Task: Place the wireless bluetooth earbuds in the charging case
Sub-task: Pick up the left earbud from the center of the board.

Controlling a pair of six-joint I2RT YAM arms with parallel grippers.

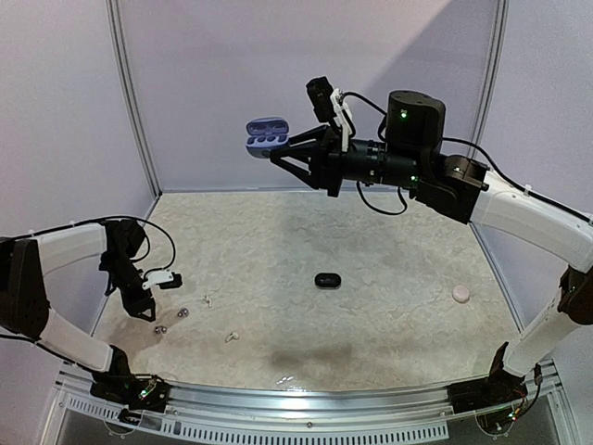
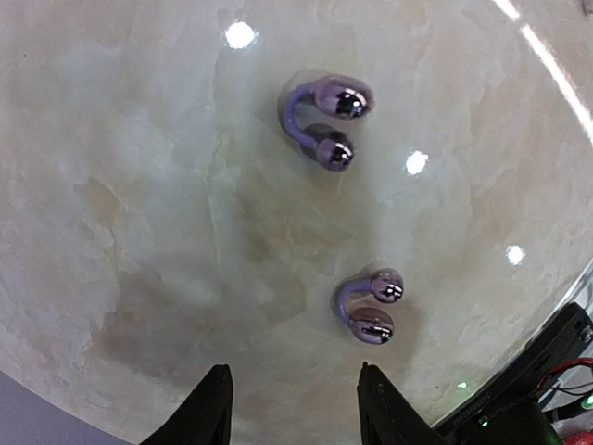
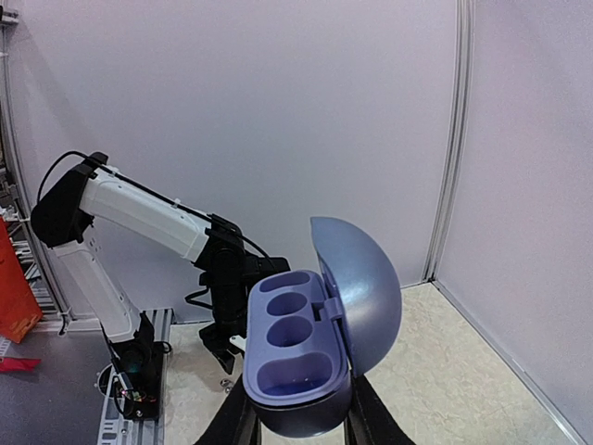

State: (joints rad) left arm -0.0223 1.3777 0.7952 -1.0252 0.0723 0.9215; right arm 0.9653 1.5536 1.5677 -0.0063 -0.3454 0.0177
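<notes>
Two silvery-purple clip-shaped earbuds (image 2: pixel 324 120) (image 2: pixel 368 304) lie on the marble table, ahead of my left gripper (image 2: pixel 292 413). Its black fingertips (image 2: pixel 211 408) stand apart with nothing between them, and the nearer earbud lies just beyond the right tip. In the top view these earbuds (image 1: pixel 159 328) (image 1: pixel 182 313) sit beside the left gripper (image 1: pixel 146 311). Two white earbuds (image 1: pixel 206 300) (image 1: pixel 232 336) lie a little to their right. The purple charging case (image 3: pixel 301 357) is held high in the air with its lid open and its cavities empty. My right gripper (image 3: pixel 296 426) is shut on its base. The top view shows the case (image 1: pixel 267 134) well in front of the back wall.
A small black oval object (image 1: pixel 326 280) lies mid-table. A pale pink round object (image 1: pixel 460 293) rests near the right edge. White walls enclose the table on three sides. A metal rail (image 1: pixel 306 408) runs along the near edge between the arm bases.
</notes>
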